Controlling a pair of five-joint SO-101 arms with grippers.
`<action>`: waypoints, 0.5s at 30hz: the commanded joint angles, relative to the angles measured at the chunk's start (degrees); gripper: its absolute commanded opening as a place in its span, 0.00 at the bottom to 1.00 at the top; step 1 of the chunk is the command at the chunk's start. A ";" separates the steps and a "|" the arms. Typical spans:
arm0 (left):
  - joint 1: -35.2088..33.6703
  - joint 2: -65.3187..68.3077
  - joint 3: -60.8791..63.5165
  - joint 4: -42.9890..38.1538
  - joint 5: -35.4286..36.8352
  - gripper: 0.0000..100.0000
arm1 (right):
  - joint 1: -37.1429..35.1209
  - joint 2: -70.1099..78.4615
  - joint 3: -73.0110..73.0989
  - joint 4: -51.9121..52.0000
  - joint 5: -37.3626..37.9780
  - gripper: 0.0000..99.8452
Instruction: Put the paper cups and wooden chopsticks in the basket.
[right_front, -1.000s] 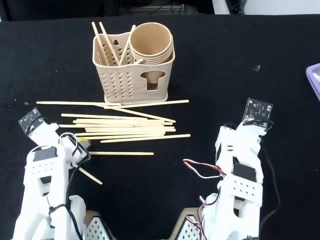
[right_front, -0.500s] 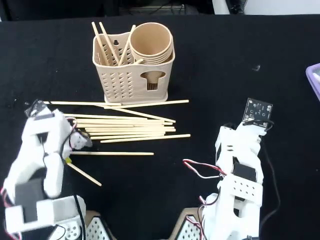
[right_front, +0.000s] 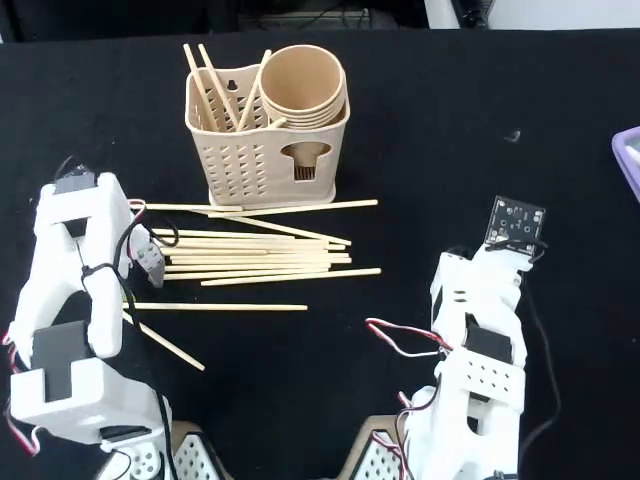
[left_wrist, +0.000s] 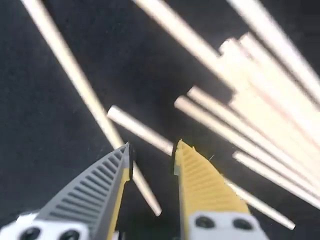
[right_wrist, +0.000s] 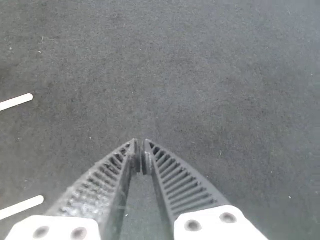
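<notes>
Change: we see the left gripper turned and partly closed since a second ago, at the near ends of the wooden chopsticks.
Left gripper: narrowly parted, gripping nothing; one chopstick's end shows between the jaws.
Arm pose: stretched along the table's left side.
Right gripper: closed, empty, over black cloth.
Chopstick heap: before the basket; a few stand inside.
Paper cups: stacked in the basket.

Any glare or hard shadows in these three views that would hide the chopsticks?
High view: even light, no hard shadows; the pale wooden chopsticks stand out on the black tablecloth. Left wrist view: the bunched chopsticks near the left pincer glare almost white. Right wrist view: flat light on the cloth around the right pincer, no glare.
</notes>
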 joint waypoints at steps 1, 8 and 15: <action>-2.68 -0.26 -2.95 7.38 -3.16 0.19 | -0.53 -1.80 -0.31 -1.32 0.44 0.03; -9.27 -0.26 0.57 8.18 -10.55 0.26 | -0.62 -1.80 -0.40 -1.32 0.44 0.03; -9.54 0.18 14.02 -10.02 -6.33 0.26 | -0.62 -1.80 -0.40 -1.32 0.44 0.03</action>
